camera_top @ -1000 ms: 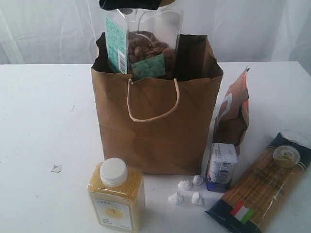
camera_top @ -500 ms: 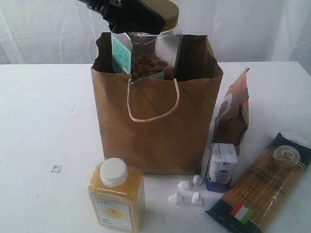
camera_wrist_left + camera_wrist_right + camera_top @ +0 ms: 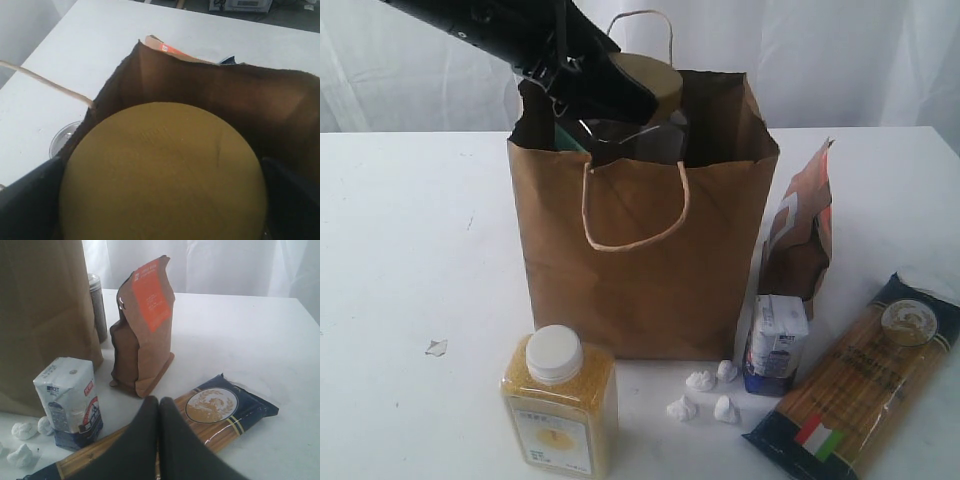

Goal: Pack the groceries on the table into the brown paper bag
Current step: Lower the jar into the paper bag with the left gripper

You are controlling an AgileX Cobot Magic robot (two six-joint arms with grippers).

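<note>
Jar [image 3: 658, 80] lower in bag [image 3: 640, 270] | left claw [image 3: 610, 98] gripping it

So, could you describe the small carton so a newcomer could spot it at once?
Find the brown paper bag on the white table. At its lower right corner in the exterior view stands the small carton. It alone is a white box with a blue base, shorter than the brown-orange pouch behind it.

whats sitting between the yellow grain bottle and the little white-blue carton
Four small white lumps on the table, between bottle and carton; the exterior view shows it.
</note>
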